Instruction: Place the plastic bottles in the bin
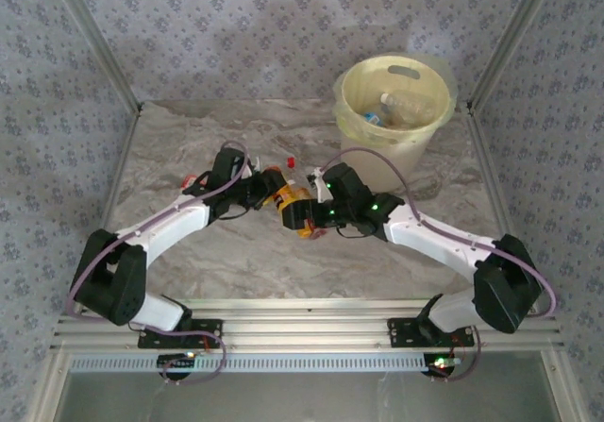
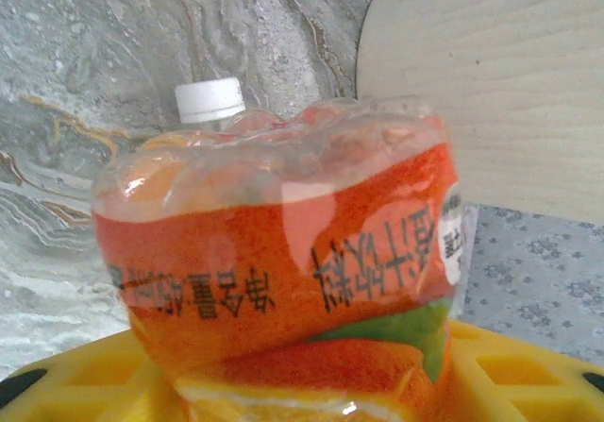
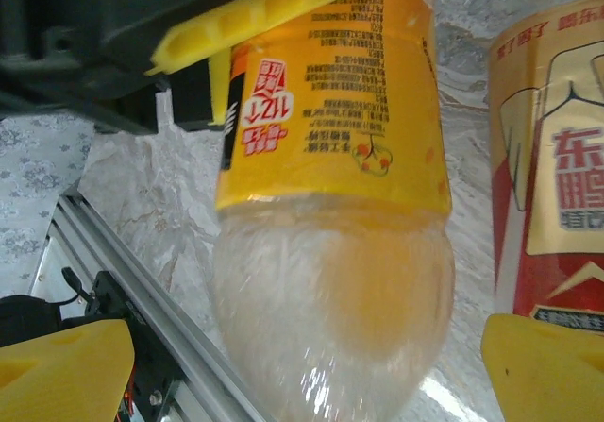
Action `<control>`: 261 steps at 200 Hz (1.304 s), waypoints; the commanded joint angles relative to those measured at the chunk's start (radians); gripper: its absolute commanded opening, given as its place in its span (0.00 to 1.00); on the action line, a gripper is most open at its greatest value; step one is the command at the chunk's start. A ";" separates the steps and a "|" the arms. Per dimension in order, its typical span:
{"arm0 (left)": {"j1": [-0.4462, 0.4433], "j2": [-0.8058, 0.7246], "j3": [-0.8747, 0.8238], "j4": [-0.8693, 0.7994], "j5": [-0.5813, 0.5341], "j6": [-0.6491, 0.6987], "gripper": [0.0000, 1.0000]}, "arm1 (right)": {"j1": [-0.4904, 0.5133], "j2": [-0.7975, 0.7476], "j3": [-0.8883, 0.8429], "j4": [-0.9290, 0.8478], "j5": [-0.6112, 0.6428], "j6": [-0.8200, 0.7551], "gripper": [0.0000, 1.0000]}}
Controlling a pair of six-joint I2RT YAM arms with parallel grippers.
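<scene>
Plastic bottles (image 1: 396, 109) are seen in the bin (image 1: 420, 143) at the worktop's (image 1: 236, 261) far right corner; an orange-labelled bottle (image 2: 283, 252) is clamped by the left gripper (image 1: 281, 200), the right gripper (image 3: 302, 356) is opened; a red-labelled bottle (image 3: 552, 158) is left.

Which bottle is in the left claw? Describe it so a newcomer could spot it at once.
Find the cream bin at the far right of the table, then look left and nearer, to the middle. The bottle in the left claw there is clear and crushed, with an orange label. The neighbouring bottle wears red and gold.
</scene>
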 commanded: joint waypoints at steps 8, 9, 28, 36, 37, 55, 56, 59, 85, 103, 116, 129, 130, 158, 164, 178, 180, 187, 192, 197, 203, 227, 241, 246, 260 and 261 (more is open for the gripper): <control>-0.014 -0.047 -0.015 0.074 0.032 -0.067 0.55 | 0.011 0.038 0.017 0.073 -0.026 0.047 0.95; -0.016 -0.048 -0.016 0.075 0.032 -0.068 0.55 | 0.011 0.040 0.017 0.075 -0.025 0.048 0.95; -0.020 -0.049 -0.018 0.082 0.040 -0.073 0.55 | 0.011 0.051 0.018 0.085 -0.021 0.054 0.89; -0.020 -0.050 -0.021 0.087 0.042 -0.077 0.55 | 0.012 0.052 0.017 0.087 -0.019 0.054 0.86; -0.021 -0.050 -0.022 0.088 0.042 -0.076 0.55 | 0.012 0.052 0.017 0.088 -0.018 0.053 0.85; -0.022 -0.048 -0.024 0.101 0.052 -0.084 0.56 | 0.011 0.046 0.015 0.082 -0.017 0.049 0.74; -0.022 -0.049 -0.024 0.101 0.052 -0.085 0.56 | 0.011 0.044 0.015 0.081 -0.016 0.049 0.74; -0.021 -0.048 -0.025 0.101 0.053 -0.084 0.56 | 0.010 0.043 0.015 0.080 -0.015 0.048 0.72; -0.024 -0.054 -0.024 0.104 0.053 -0.087 0.60 | 0.009 0.018 0.014 0.056 -0.003 0.032 0.61; -0.024 -0.060 -0.019 0.113 0.064 -0.091 0.69 | 0.002 -0.006 0.013 0.027 0.005 0.023 0.59; -0.022 -0.072 -0.017 0.130 0.075 -0.098 0.82 | -0.006 -0.033 0.020 -0.024 0.019 -0.021 0.58; -0.023 -0.097 -0.011 0.140 0.076 -0.095 0.92 | -0.022 -0.074 0.021 -0.069 0.030 -0.043 0.58; -0.023 -0.100 -0.010 0.141 0.076 -0.093 0.93 | -0.023 -0.077 0.021 -0.073 0.030 -0.045 0.57; -0.022 -0.186 0.007 0.150 0.063 -0.044 1.00 | -0.072 -0.183 0.019 -0.175 0.037 -0.099 0.58; -0.022 -0.202 0.014 0.145 0.064 -0.021 1.00 | -0.086 -0.208 0.020 -0.198 0.038 -0.111 0.58; -0.023 -0.243 0.029 0.125 0.065 0.038 1.00 | -0.124 -0.263 0.021 -0.257 0.029 -0.136 0.58; -0.023 -0.247 0.030 0.123 0.066 0.053 1.00 | -0.130 -0.269 0.022 -0.263 0.029 -0.140 0.58; -0.023 -0.264 0.039 0.115 0.081 0.104 1.00 | -0.153 -0.296 0.029 -0.291 0.027 -0.160 0.58; -0.022 -0.273 0.045 0.104 0.096 0.141 1.00 | -0.167 -0.314 0.034 -0.308 0.026 -0.176 0.58; -0.022 -0.281 0.049 0.086 0.109 0.178 1.00 | -0.183 -0.332 0.040 -0.325 0.023 -0.187 0.58; -0.023 -0.293 0.057 0.064 0.119 0.214 1.00 | -0.200 -0.352 0.049 -0.342 0.019 -0.203 0.58; -0.030 -0.348 0.064 0.014 0.157 0.350 1.00 | -0.267 -0.405 0.111 -0.415 0.015 -0.253 0.58; -0.035 -0.383 0.064 -0.008 0.164 0.416 1.00 | -0.308 -0.414 0.167 -0.464 0.014 -0.293 0.59; -0.037 -0.396 0.065 -0.015 0.163 0.438 1.00 | -0.323 -0.415 0.188 -0.478 0.015 -0.305 0.59; -0.050 -0.436 0.064 -0.019 0.157 0.499 0.99 | -0.363 -0.412 0.259 -0.510 0.011 -0.334 0.59; -0.051 -0.438 0.064 -0.019 0.156 0.503 0.99 | -0.366 -0.411 0.263 -0.513 0.011 -0.336 0.59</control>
